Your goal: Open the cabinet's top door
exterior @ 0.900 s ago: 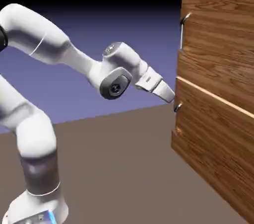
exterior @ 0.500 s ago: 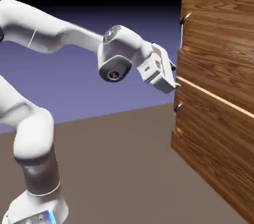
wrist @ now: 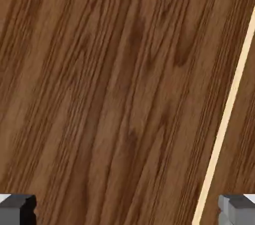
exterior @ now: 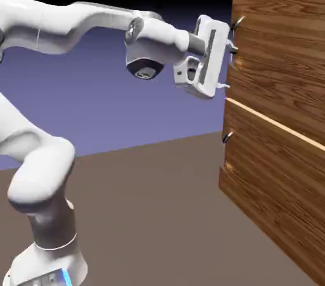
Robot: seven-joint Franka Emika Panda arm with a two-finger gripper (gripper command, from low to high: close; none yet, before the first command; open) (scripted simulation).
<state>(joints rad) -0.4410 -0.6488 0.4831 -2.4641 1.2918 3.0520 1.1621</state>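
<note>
At the exterior view's right side stands the cabinet (exterior: 279,120), a tall box of reddish-brown wood, with the top door (exterior: 279,44) as its upper panel and a pale seam dividing it from the lower door (exterior: 273,183). The top door's handle (exterior: 235,36), a curved silver bar, runs down the panel's near edge; the door looks shut, flush with the panel below.

The step in hand appears to be the approach to that handle. The tool (exterior: 230,59) hangs level, pointing at the door face, its jaws released and spread wide, with nothing between them. Its fingers lie just beside the handle's lower part; whether they straddle the bar or merely touch it I cannot tell from this angle. In the hand view, wood grain fills the picture, the pale seam crosses at the right, and both grey fingertips (wrist: 17,209) sit far apart at the bottom corners; no bar shows between them.

Next, I judge, the tool must line up so the bar sits between the jaws, clench, then pull outward.

The white arm (exterior: 76,25) stretches horizontally from the upper left, wrist rolled so the hand stands on edge.
</note>
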